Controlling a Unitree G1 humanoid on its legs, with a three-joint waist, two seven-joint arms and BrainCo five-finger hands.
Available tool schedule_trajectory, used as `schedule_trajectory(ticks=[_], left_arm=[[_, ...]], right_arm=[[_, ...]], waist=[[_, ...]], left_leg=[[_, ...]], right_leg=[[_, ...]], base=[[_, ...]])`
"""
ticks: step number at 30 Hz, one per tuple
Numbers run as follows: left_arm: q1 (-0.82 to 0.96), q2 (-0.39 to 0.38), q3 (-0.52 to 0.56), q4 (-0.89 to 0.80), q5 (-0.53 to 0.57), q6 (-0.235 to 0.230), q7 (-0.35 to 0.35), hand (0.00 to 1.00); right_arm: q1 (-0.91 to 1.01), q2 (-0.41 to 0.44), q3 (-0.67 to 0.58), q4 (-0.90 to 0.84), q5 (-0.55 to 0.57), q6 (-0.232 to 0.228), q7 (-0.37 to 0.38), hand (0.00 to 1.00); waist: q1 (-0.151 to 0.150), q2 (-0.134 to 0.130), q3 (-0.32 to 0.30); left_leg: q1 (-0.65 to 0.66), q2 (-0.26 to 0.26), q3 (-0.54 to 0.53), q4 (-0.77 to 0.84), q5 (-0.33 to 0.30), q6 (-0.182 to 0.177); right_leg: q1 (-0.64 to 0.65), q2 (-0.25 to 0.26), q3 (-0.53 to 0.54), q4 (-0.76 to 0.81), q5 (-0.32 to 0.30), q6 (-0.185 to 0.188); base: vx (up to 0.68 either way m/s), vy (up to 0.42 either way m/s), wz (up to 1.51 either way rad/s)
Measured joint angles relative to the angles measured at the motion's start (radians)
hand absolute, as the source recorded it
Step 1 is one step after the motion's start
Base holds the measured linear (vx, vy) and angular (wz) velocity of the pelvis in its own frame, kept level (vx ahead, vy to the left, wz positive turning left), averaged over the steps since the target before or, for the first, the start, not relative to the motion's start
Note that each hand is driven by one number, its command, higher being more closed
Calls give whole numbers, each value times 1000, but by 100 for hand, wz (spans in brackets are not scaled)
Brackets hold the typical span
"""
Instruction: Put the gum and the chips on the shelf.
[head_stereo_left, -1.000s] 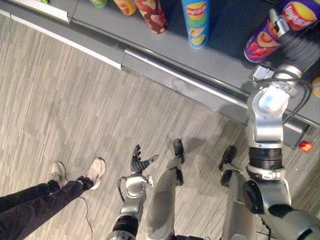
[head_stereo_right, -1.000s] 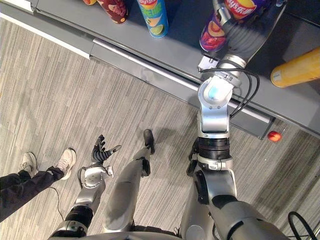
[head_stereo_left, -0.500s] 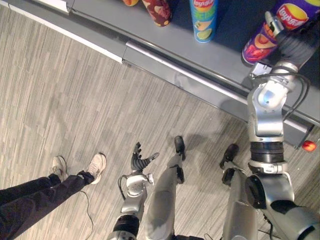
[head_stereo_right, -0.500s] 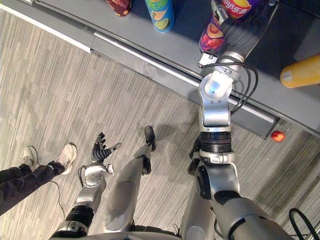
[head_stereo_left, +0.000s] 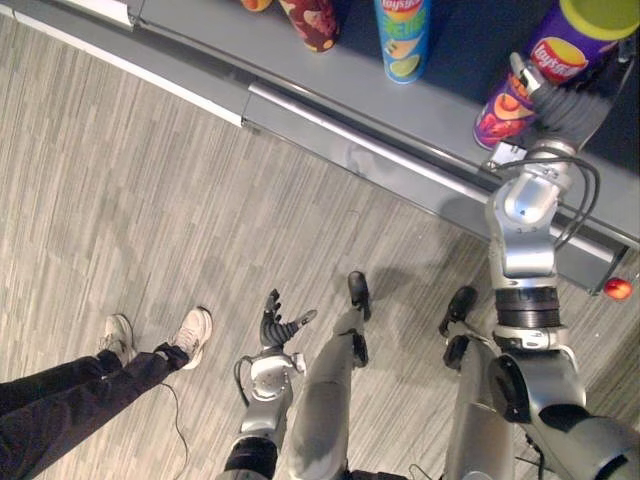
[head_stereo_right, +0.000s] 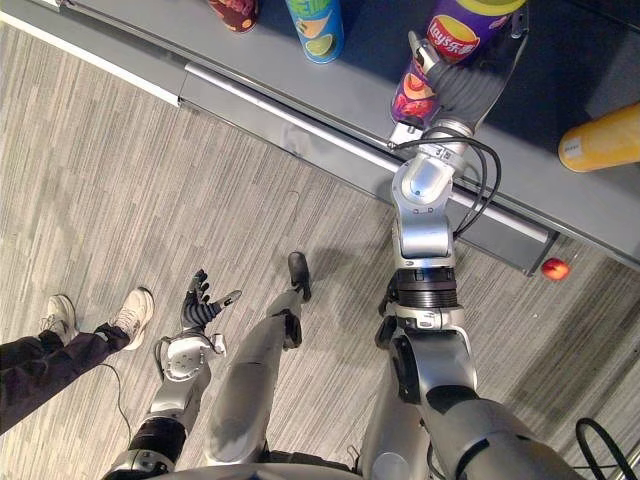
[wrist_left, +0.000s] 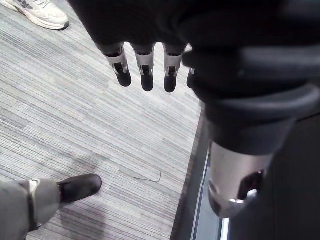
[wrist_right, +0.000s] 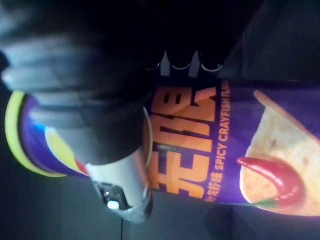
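A purple chips can with a yellow lid stands tilted on the grey shelf, its base against the shelf floor. My right hand reaches in from the right and is shut on the can's side. In the right wrist view the thumb lies across the purple can and the fingers curl over its far side. My left hand hangs low over the floor, open, its fingers straight and holding nothing.
A blue chips can and a dark red can stand further left on the shelf. A yellow can lies at the right. A small red ball rests on the floor. A person's legs and shoes are at lower left.
The whole view has shifted slightly. My right hand, still holding the purple can, has moved a little to the left along the shelf. The left hand has stayed put.
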Motion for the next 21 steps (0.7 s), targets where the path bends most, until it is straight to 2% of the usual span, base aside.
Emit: schedule_trajectory(ticks=[5, 21], left_arm=[[0, 0, 0, 0, 0, -2, 0, 0], [1, 0, 0, -13, -1, -11, 0, 0]], right_arm=[[0, 0, 0, 4, 0, 0, 0, 100], [-42, -21, -2, 15, 1, -5, -3, 100]], waist=[[0, -14, 0], [0, -17, 0]], left_leg=[[-1, 1, 2, 0, -1, 0], [-22, 4, 3, 4, 0, 0]], right_leg=[[-1, 2, 0, -7, 0, 0], [-22, 4, 1, -1, 0, 0]], base=[[14, -42, -1], [20, -41, 0]])
